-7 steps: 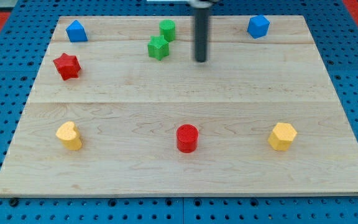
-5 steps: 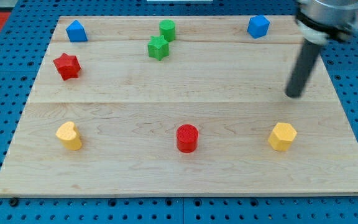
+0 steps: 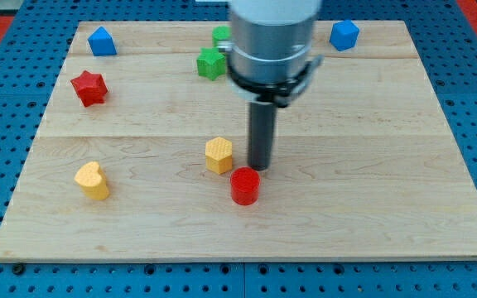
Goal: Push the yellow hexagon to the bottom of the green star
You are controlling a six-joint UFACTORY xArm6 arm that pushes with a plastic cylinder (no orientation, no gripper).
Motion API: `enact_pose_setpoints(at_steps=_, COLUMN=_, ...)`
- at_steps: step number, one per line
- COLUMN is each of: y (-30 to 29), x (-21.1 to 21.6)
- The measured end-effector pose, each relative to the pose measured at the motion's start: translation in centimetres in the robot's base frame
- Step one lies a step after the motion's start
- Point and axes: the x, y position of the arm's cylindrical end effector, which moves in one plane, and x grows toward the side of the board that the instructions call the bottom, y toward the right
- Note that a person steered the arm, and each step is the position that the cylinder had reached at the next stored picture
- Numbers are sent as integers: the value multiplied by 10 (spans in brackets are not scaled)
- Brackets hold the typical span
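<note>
The yellow hexagon [image 3: 219,155] sits near the middle of the wooden board [image 3: 371,199], just left of my tip [image 3: 258,168]. The green star [image 3: 210,63] lies near the view's top, well above the hexagon. My tip stands to the right of the hexagon, just behind the red cylinder [image 3: 244,185]. The arm's grey body hangs over the upper middle and hides part of the green cylinder [image 3: 219,35].
A red star [image 3: 89,87] lies at the left. A yellow heart-shaped block [image 3: 93,180] lies at lower left. Blue blocks sit at the top left [image 3: 101,40] and top right [image 3: 344,35]. A blue pegboard surrounds the board.
The yellow hexagon has gone from the lower right to the middle, left of the red cylinder. My tip swept from the right side to the middle. The red cylinder shifted slightly.
</note>
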Motion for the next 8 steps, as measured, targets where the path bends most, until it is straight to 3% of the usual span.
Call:
enact_pose_setpoints(at_steps=1, y=-22, x=17)
enact_pose_setpoints(at_steps=2, y=-32, x=1)
enact_pose_setpoints(at_steps=5, y=-61, x=-98)
enact_pose_setpoints(at_steps=7, y=-66, x=-90)
enact_pose_setpoints(at_steps=8, y=-96, x=-90)
